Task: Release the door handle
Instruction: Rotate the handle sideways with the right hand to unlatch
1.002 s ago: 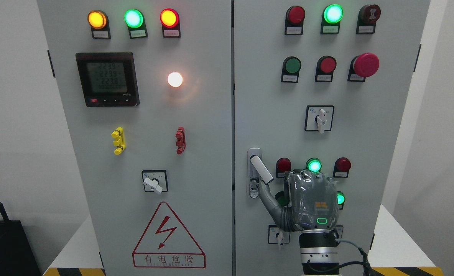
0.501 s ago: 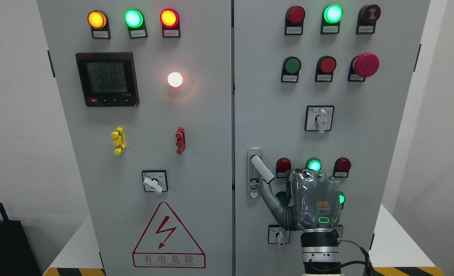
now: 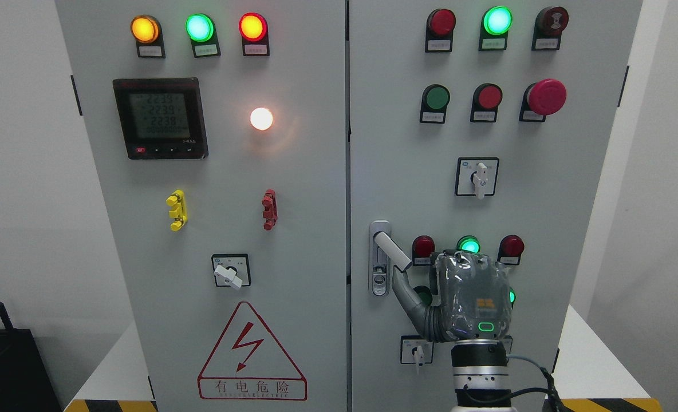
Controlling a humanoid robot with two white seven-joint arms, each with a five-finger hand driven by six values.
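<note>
The white door handle (image 3: 392, 250) sits on the right cabinet door (image 3: 408, 143), near its left edge. It is swung out of its silver lock plate (image 3: 379, 274) and slants down to the right. My right hand (image 3: 450, 280) comes up from the bottom edge, its back toward the camera, just right of the handle. Its thumb (image 3: 405, 289) stretches up-left, with the tip right under the handle's free end. The other fingers lie behind the palm and are not around the handle. The left arm is out of view.
Indicator lamps (image 3: 469, 246) and a small selector switch (image 3: 416, 352) surround my hand on the right door. Higher up are a rotary switch (image 3: 477, 177) and a red mushroom button (image 3: 547, 96). The left door (image 3: 213, 171) carries a meter, lamps and a warning triangle.
My right hand has drifted a little to the right and up. The handle's free end has swung slightly right and up with the thumb under it.
</note>
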